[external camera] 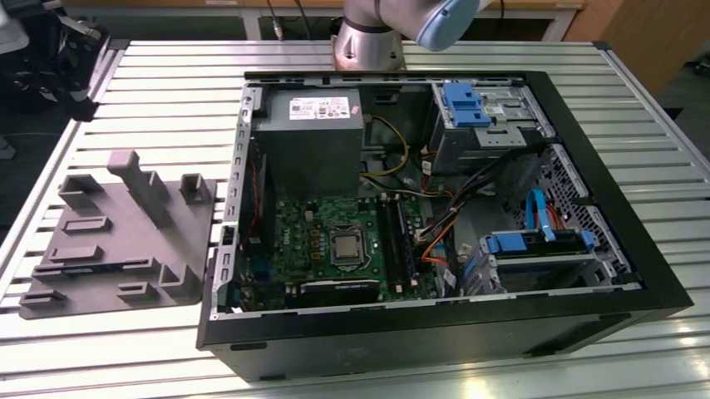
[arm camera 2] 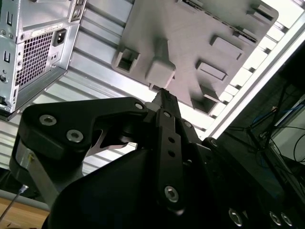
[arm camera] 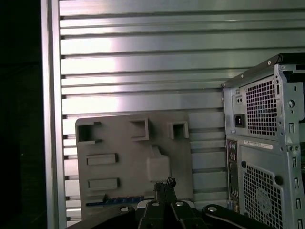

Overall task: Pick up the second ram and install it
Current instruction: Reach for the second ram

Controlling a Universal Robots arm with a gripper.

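Aluminium slatted table (external camera: 166,75) (jaws closed above)

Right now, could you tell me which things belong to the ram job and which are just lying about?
Job: black robot gripper, shut; grey moulded holder tray bearing a thin bluish strip, possibly the second ram; green motherboard.
Just there: grey metal power supply; blue plastic drive caddies.

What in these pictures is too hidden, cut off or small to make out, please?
Exterior view: the arm is cut off by the top edge.
Exterior view: the memory slots are too small and dark to tell whether sticks sit in them.
First wrist view: a dark strip along the grey holder tray's edge is partly covered by the gripper; unidentifiable.
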